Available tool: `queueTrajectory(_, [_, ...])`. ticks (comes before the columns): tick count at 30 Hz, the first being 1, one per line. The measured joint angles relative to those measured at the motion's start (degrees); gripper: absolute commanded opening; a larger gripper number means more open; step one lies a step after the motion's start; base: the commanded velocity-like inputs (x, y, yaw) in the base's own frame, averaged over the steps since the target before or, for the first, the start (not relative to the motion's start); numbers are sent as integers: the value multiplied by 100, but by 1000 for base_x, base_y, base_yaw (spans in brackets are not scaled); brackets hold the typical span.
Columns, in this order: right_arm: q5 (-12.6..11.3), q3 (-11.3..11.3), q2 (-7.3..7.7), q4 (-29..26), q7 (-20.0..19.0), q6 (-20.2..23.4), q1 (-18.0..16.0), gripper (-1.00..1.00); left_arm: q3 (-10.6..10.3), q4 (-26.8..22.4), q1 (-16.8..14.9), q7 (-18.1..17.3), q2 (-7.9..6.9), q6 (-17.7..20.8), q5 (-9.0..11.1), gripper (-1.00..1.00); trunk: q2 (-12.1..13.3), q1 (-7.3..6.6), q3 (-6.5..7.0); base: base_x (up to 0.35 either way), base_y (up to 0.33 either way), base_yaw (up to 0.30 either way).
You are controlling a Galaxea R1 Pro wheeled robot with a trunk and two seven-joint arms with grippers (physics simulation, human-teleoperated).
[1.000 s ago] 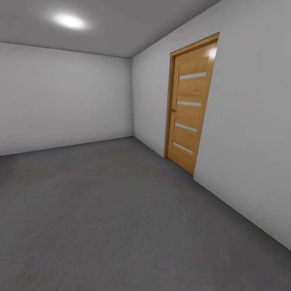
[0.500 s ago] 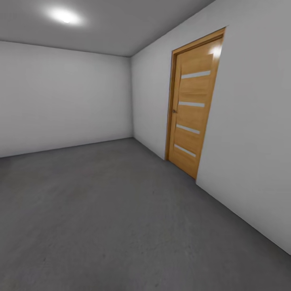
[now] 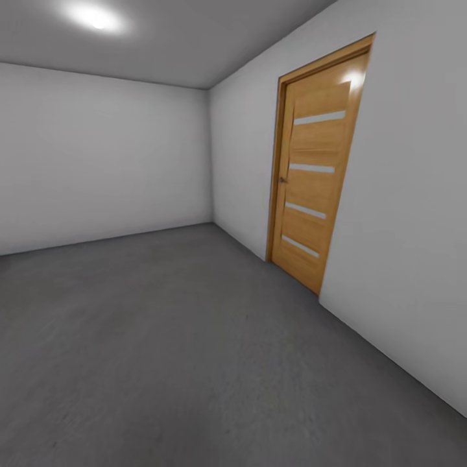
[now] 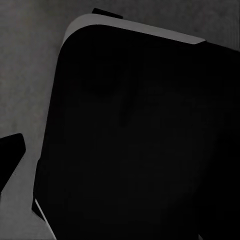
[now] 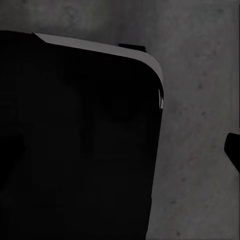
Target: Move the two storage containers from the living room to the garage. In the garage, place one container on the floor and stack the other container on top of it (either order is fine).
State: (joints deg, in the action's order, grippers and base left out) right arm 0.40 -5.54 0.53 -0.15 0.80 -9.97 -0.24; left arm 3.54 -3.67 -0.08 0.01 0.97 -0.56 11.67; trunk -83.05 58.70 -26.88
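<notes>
Grey concrete floor (image 3: 162, 350) runs bare from the left white wall (image 3: 97, 155) across to the wood-slat door (image 3: 314, 175), shut, in the right wall. This looks like the garage, yet no storage container stands on the concrete in sight, so I judge the placing and stacking not yet done. Both wrist views look down past a dark robot body (image 4: 145, 145) at the floor — how wide either gripper's fingers stand, I cannot tell.

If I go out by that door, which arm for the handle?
Right, probably: the door is shut in the wall on the robot's right, its handle at the far edge.
</notes>
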Motion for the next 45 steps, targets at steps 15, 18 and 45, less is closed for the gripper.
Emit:
queueTrajectory(15, [-6,5,-1,1,0,5,0,100,11,-3,0,1,17,-6,-7,100,0,0,0,322,0,0])
queueTrajectory(18, [-7,6,0,-2,0,2,0,100,13,-1,0,1,18,-5,-10,100,0,0,0,322,0,0])
queueTrajectory(45, [-33,34,-31,6,0,-14,0,100,0,0,0,-1,-2,8,14,100,0,0,0,322,2,-118])
